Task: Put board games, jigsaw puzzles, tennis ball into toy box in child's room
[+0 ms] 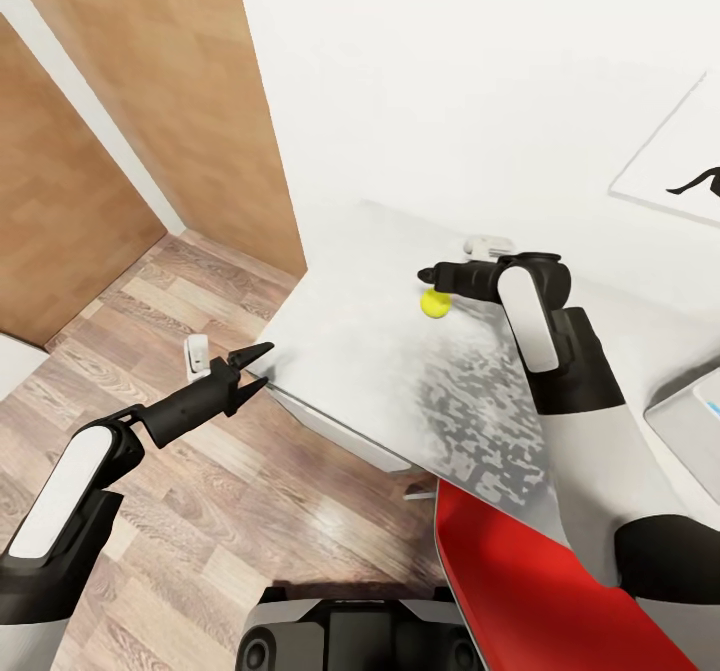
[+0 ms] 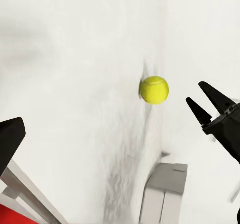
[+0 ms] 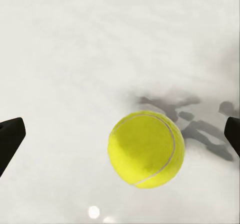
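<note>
Tennis ball (image 1: 434, 303) on the table (image 1: 360, 351), apparently just below the right gripper (image 1: 428, 276).

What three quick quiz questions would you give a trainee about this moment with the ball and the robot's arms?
1. True or false: the right end effector already grips the tennis ball.
2. Which surface does the ball rest on: A) the wood floor, B) the pale table, C) a red chair?
3. Fill in: the left end effector hangs near the table's ____, over the floor.

Key
1. False: in the right wrist view its fingers stand wide on either side of the ball, not touching it.
2. B
3. edge
</note>
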`<state>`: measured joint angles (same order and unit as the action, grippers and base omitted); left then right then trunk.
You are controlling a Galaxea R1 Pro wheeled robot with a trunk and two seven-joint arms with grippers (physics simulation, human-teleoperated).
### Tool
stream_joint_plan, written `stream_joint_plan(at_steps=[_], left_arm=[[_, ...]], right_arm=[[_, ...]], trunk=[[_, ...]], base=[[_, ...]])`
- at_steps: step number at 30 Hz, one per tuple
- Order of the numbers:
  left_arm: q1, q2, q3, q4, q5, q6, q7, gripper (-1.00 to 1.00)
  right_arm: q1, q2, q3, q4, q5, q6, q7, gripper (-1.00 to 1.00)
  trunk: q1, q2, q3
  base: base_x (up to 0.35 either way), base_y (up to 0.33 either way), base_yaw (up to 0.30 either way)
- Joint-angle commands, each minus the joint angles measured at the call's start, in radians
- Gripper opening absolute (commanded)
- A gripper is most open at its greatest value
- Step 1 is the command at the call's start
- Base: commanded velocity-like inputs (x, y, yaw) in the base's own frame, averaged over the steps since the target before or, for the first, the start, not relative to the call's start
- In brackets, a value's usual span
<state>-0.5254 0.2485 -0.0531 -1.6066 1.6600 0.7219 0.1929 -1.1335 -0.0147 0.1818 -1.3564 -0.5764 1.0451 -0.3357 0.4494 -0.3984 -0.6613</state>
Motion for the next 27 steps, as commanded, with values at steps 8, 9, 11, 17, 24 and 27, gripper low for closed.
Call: stream_joint_plan(at_steps=[8,9,11,17,24,27], left_arm=[[-0.001,0.0,-0.001,-0.001,0.011,0.001,0.008,1.0],[-0.001,0.0,0.0,-0.001,0.011,0.001,0.007,1.0],[-0.001,0.001,0.001,-0.001,0.011,0.001,0.007,1.0],[-0.001,0.0,0.001,-0.001,0.011,0.001,0.007,1.0],[-0.001,0.0,0.0,-0.001,0.011,0.001,0.007,1.0],[-0.001,0.0,0.0,-0.001,0.011,0.001,0.007,1.0]], right_arm=[[-0.002,0.001,0.005,0.002,0.047,0.002,-0.012,1.0],[-0.002,0.002,0.006,0.003,0.052,0.002,-0.012,1.0],[-0.001,0.002,0.007,0.003,0.057,0.002,-0.012,1.0],[0.002,0.009,0.009,0.005,0.069,0.002,-0.012,1.0],[0.001,0.009,0.004,0.009,0.072,0.002,-0.012,1.0],[0.0,0.009,0.003,0.014,0.072,0.002,-0.012,1.0]], trunk=[[0.001,-0.002,-0.001],[0.001,-0.002,-0.001],[0.001,-0.002,-0.001],[0.001,-0.002,-0.002],[0.001,-0.002,-0.006],[0.001,-0.002,-0.01]], base=[[0.0,0.0,0.0],[0.0,0.0,0.0],[0.0,0.0,0.0],[0.0,0.0,0.0],[0.0,0.0,0.0],[0.0,0.0,0.0]])
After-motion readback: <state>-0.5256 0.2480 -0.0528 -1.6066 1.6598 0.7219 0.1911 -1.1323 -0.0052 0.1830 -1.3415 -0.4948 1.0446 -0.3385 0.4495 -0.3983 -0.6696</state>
